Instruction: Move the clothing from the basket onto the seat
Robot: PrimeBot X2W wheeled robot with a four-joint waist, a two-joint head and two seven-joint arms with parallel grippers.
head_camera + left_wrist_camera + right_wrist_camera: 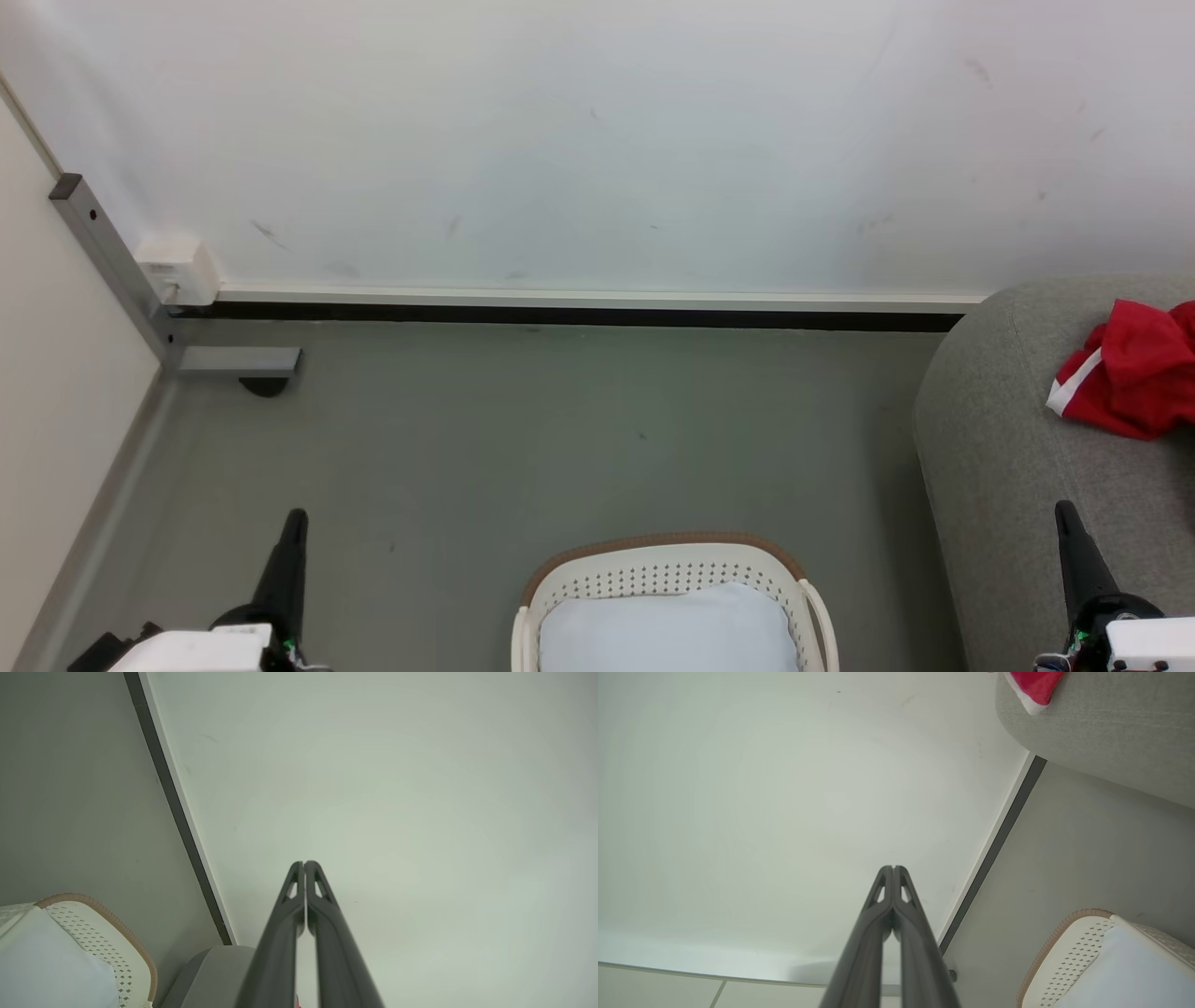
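Red clothing [1134,378] with a white stripe lies crumpled on the grey seat [999,448] at the right edge of the head view; its tip [1034,688] also shows on the seat [1111,728] in the right wrist view. The white basket [672,571] with a brown rim stands on the floor at bottom centre, a pale white-blue lining [667,630] inside it. My left gripper [297,519] is shut, empty, left of the basket. My right gripper [1065,512] is shut, empty, in front of the seat. Both grippers [304,863] [893,867] point toward the wall.
A white wall [597,140] with a dark skirting strip [560,315] runs across the back. A grey metal post and bracket [121,271] with a white box [177,266] stand in the left corner. Grey floor [523,429] lies between wall and basket.
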